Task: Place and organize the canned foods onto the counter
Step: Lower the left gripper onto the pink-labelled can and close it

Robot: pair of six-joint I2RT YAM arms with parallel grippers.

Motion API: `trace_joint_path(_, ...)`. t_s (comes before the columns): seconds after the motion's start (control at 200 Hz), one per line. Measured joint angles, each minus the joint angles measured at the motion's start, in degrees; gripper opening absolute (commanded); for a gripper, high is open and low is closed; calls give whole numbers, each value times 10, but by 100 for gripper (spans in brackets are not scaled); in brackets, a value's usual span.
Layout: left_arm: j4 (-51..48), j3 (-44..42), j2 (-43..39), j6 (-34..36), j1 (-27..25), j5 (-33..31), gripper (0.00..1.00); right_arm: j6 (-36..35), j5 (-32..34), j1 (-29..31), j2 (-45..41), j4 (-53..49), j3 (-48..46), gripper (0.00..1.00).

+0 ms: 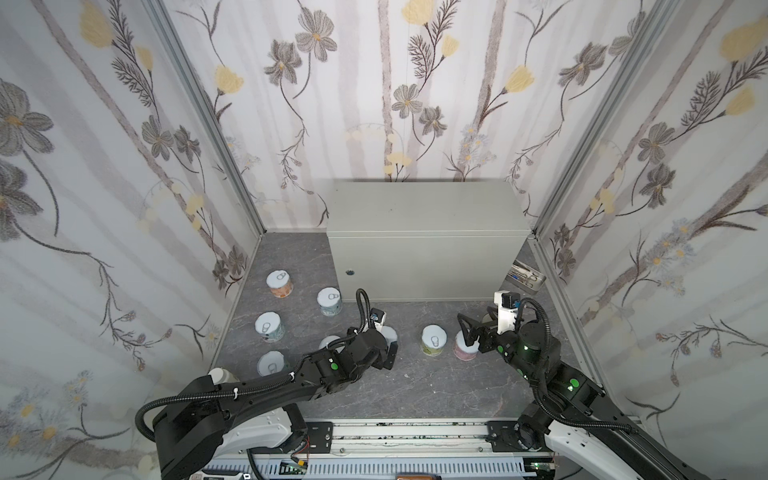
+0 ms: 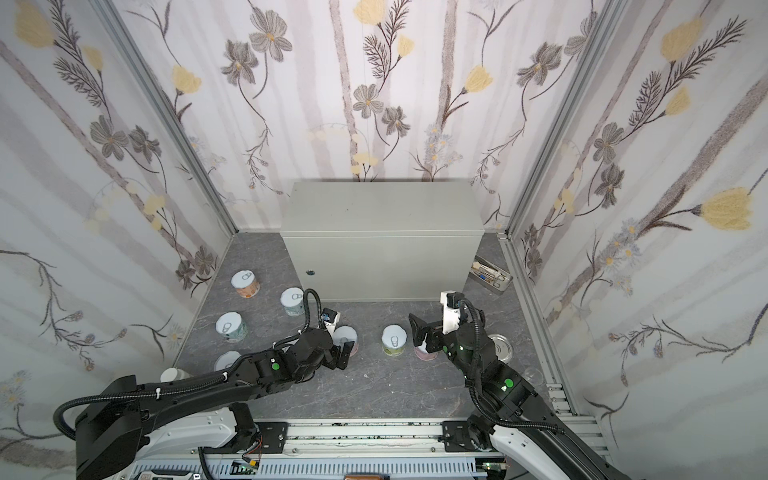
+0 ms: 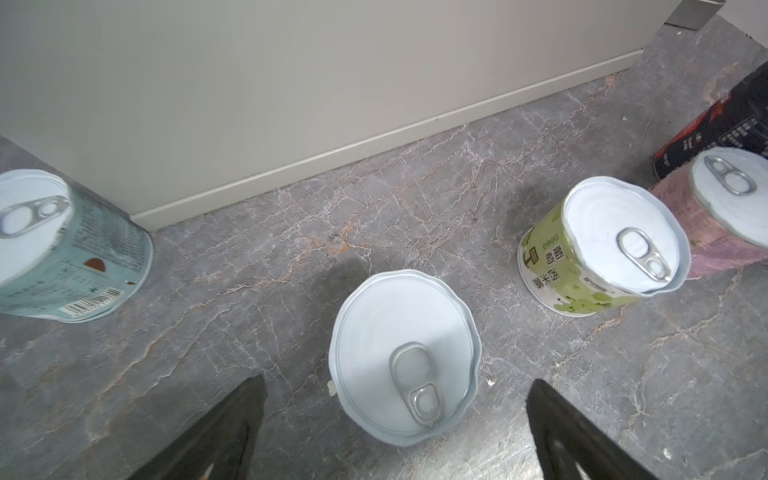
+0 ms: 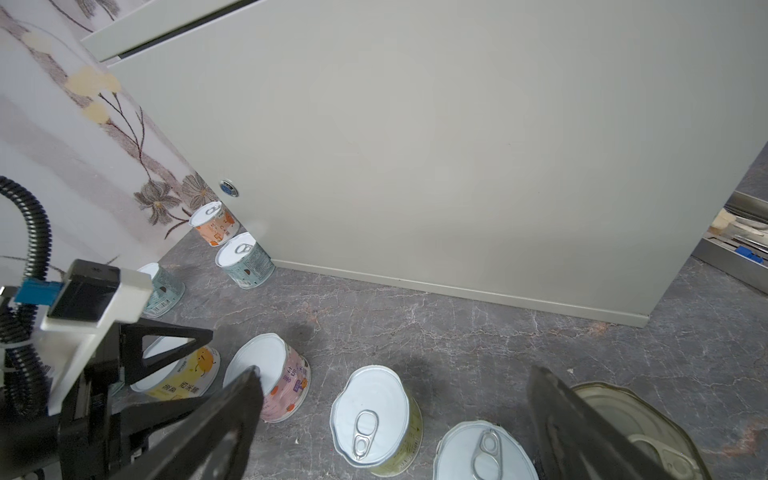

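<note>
Left wrist view: my left gripper [image 3: 398,378] hangs with its fingers spread wide, one on each side of the pink can [image 3: 403,357], which stands upright on the floor [image 3: 291,257] in front of the counter [image 3: 291,104]; I see no contact and nothing held.
Right wrist view: my right gripper [image 4: 395,370] is spread just as wide and empty, hovering over the second pink can [image 4: 484,453], also on the floor before the counter, nearer its tray [image 4: 727,266] end.
Neighbours: a yellow can [image 4: 195,370] stands clear of the pink can; a green can [image 4: 374,415] and a dark tall can [image 3: 731,120] flank the second pink can closely.
Counter top: no can stands on it in both top views, so I judge the job barely begun.
Risk, left: both fingers have ample room, but coming down off-centre could shove the pink can out of the grip.
Risk, right: the dark tall can seems to rise higher than its neighbours, so a finger may land on its rim rather than slide beside the second pink can; the green can could be knocked too.
Risk, lift: the counter stands well above the cans; carrying one too low would strike its front edge and could knock the smooth can loose.
</note>
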Motion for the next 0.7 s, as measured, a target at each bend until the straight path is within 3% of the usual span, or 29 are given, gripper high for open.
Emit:
trace_joint_path(0.425, 113, -38, 47, 3, 2, 45, 100, -21, -11, 0, 11, 21, 4, 100)
trace_joint_path(0.699, 160, -38, 101, 5, 30, 53, 100, -26, -12, 0, 22, 29, 6, 100)
